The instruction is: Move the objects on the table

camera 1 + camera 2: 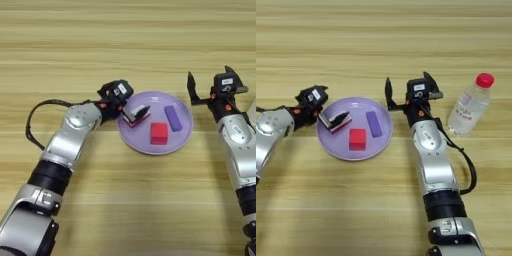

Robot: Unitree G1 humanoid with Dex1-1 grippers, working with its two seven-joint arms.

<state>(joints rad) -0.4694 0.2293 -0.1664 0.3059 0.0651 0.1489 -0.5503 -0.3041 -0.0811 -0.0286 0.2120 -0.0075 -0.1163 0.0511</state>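
Counter [125, 40]: light wood with lengthwise grain, filling both views.

Plate [177, 141]: round, lilac, taken as the landmark. It lies flat on the counter, between the two arms.

Bottle [469, 106]: clear plastic with a red cap, seen upright on the counter, well apart from the plate on its right, beyond the right arm.

Purple block [173, 117]: rectangular, laid on the plate's right half.

Red cube [159, 133]: set on the plate near its front, just beside the purple block.

Packet [136, 114]: small, flat, white and red, found over the plate's left part, tilted, and not gripped by the left pincer.

Left pincer [134, 115]: reached over the plate's left rim, its fingers open beside the packet.

Right pincer [408, 89]: held just beyond the plate's right rim, fingers spread wide, nothing between them.

Hazards, as judged: the packet could be dragged off the rim if the left pincer catches it; the plate could be dragged if the left pincer catches its edge; the bottle could be toppled by a swing of the right forearm.
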